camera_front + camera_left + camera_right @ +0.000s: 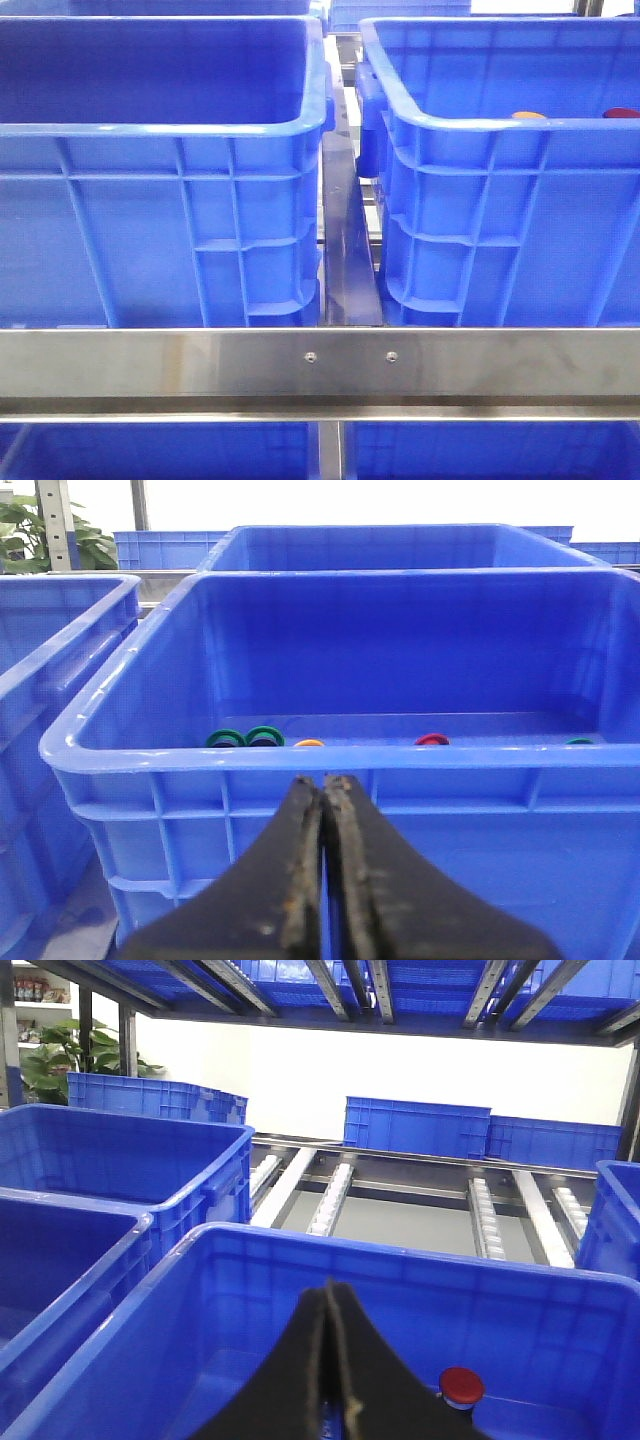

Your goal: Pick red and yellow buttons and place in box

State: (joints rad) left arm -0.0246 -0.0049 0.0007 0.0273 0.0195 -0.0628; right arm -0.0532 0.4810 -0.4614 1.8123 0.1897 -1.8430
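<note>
The left gripper (324,880) has its two dark fingers pressed together, pointing toward twelve o'clock. The right gripper (333,1380) is likewise closed, empty.

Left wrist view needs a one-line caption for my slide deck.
Shut left gripper faces a blue crate holding green rings, an orange-yellow button and a red button.

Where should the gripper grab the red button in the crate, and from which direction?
Come straight down from above onto the red button and pinch across its round rim. It lies low on the floor of the blue crate, whose tall walls probably block a sideways approach.
</note>
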